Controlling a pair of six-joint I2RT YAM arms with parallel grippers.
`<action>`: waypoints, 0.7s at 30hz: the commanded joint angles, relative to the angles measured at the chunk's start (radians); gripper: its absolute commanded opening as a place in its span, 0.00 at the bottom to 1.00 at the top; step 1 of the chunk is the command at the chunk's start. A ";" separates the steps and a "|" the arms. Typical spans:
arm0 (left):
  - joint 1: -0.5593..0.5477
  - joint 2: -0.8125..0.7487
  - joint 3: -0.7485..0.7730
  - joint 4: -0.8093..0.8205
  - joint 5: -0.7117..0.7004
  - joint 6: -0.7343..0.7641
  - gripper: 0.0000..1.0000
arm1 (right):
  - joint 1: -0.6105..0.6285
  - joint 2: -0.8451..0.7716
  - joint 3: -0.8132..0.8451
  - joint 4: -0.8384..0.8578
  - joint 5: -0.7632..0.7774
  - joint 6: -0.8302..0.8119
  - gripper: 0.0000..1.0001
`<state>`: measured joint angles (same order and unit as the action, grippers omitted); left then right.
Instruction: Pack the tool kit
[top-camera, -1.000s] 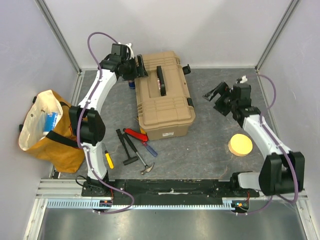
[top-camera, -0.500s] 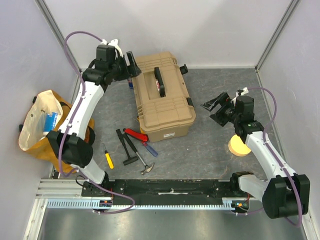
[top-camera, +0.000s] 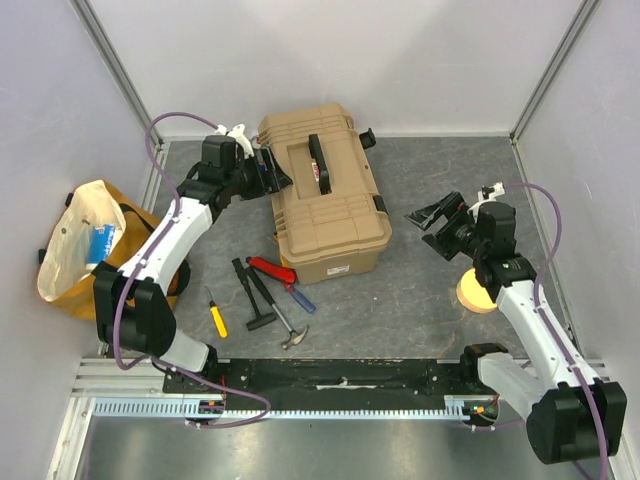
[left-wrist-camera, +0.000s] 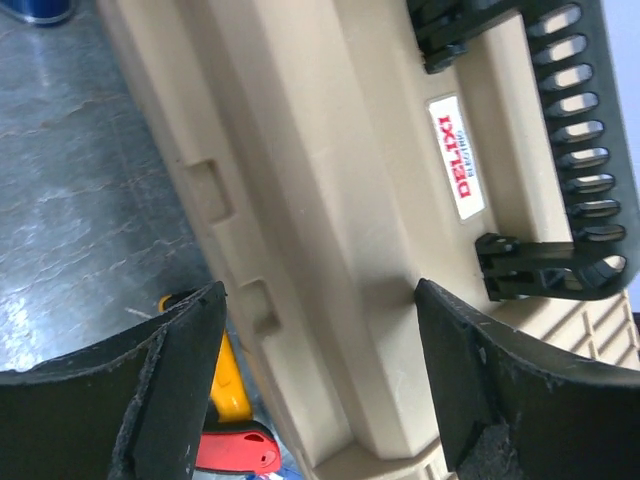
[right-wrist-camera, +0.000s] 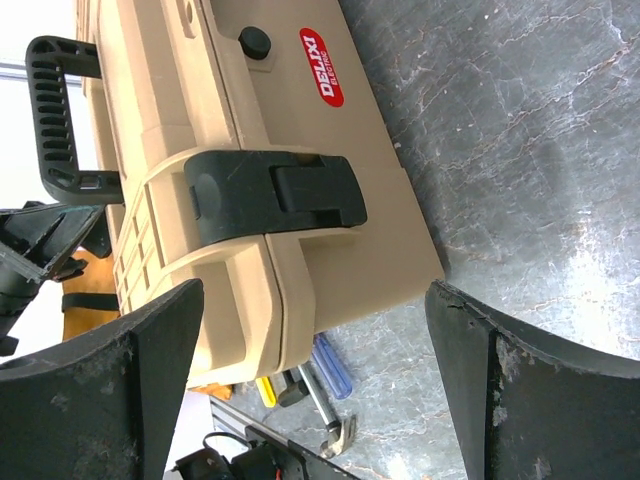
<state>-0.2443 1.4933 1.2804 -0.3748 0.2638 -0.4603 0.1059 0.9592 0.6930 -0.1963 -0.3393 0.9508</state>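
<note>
Grey, stone-patterned tabletop (top-camera: 400, 300) fills the cell between pale walls, and on it, slightly toward 12 o'clock from the middle, sits the tan plastic toolbox (top-camera: 325, 215), its lid down, its black carry handle (top-camera: 317, 160) standing up on top and a black side latch (right-wrist-camera: 275, 195) folded against the end facing 3 o'clock. At 10 o'clock from the box the left gripper (top-camera: 275, 175) hangs hard by the lid's edge with its fingers spread wide; its wrist view shows the box edge framed between them, though whether they touch it cannot be told. At 3 o'clock the right gripper (top-camera: 425, 225) is spread just as wide and stands apart from the box, facing the latch end. Loose tools lie at 7 o'clock from the box: red-handled pliers (top-camera: 268, 267) just beside its corner, a blue-handled screwdriver (top-camera: 301, 299), a black-handled hammer (top-camera: 285, 322) and, farther toward 8 o'clock, a small yellow-handled screwdriver (top-camera: 217, 320). A round pale-yellow disc (top-camera: 478, 292) rests at 4 o'clock beside the right arm, and a mustard fabric bag (top-camera: 110, 285) slumps at 9 o'clock.
</note>
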 joint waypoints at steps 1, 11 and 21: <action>-0.006 0.024 0.008 0.145 0.120 0.038 0.80 | 0.005 -0.062 -0.030 -0.003 0.009 0.035 0.98; -0.007 0.251 0.207 0.137 0.251 0.064 0.63 | 0.005 -0.051 -0.078 0.052 0.000 0.075 0.98; -0.006 0.386 0.373 0.099 0.244 0.031 0.66 | 0.008 0.104 -0.300 0.584 -0.017 0.451 0.98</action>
<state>-0.2337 1.8347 1.5963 -0.2584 0.4767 -0.4259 0.1078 1.0050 0.4641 0.0803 -0.3431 1.1797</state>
